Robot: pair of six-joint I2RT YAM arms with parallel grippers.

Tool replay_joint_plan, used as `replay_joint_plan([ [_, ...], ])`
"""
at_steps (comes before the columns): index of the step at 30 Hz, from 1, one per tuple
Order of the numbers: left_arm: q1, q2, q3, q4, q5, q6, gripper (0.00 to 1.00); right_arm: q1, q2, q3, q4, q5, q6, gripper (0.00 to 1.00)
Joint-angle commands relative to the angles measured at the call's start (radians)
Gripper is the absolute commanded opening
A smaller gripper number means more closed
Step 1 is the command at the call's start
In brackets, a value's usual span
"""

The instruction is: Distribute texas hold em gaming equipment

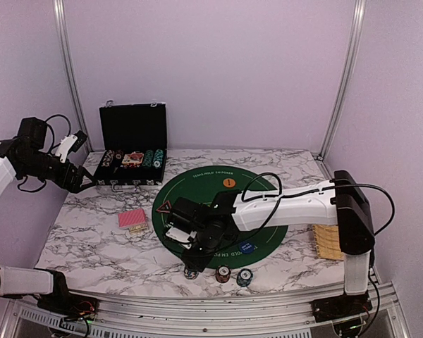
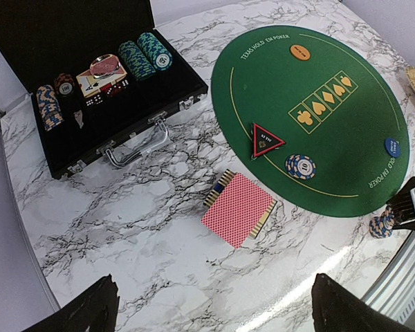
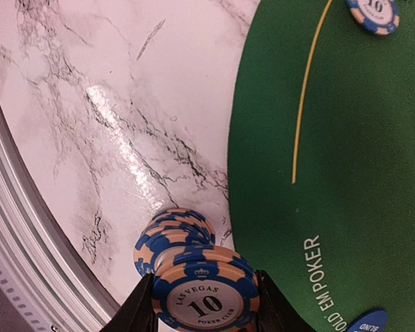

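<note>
My right gripper [image 3: 204, 308] is shut on a blue-and-cream poker chip [image 3: 204, 294] marked 10. It holds the chip just above a stack of like chips [image 3: 169, 232] standing on the marble beside the green mat [image 3: 346, 173]. From above, that gripper [image 1: 190, 250] hangs over the mat's near edge by the stack [image 1: 191, 271]. The red-backed cards [image 2: 238, 207] lie on the marble left of the mat. My left gripper [image 2: 214, 311] is open, high above them and empty. On the mat are a black triangular button [image 2: 265, 140], one chip [image 2: 301, 166], an orange button [image 2: 300, 51] and a blue button [image 2: 394, 146].
The open black case [image 2: 90, 76] with chips, dice and cards stands at the back left. Two more chip stacks [image 1: 223, 273] [image 1: 244, 277] sit at the table's near edge. A woven yellow tray [image 1: 328, 243] lies at the right, behind my right arm.
</note>
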Motion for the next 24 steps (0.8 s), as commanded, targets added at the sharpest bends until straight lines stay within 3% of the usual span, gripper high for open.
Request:
replay_joint_plan([
  [1,-0.003,-0.014,0.020,-0.031,0.008,0.012,0.99,-0.038,-0.085,0.054,0.014,0.012,0.015,0.00],
  [7,-0.003,-0.014,0.022,-0.033,0.005,0.012,0.99,-0.127,-0.123,0.048,0.003,0.071,0.001,0.00],
  [14,-0.002,-0.016,0.021,-0.035,0.004,0.012,0.99,-0.320,-0.127,0.043,0.034,0.087,-0.031,0.00],
  [24,-0.003,-0.010,0.017,-0.036,0.004,0.019,0.99,-0.589,0.026,0.126,0.112,0.128,-0.065,0.00],
])
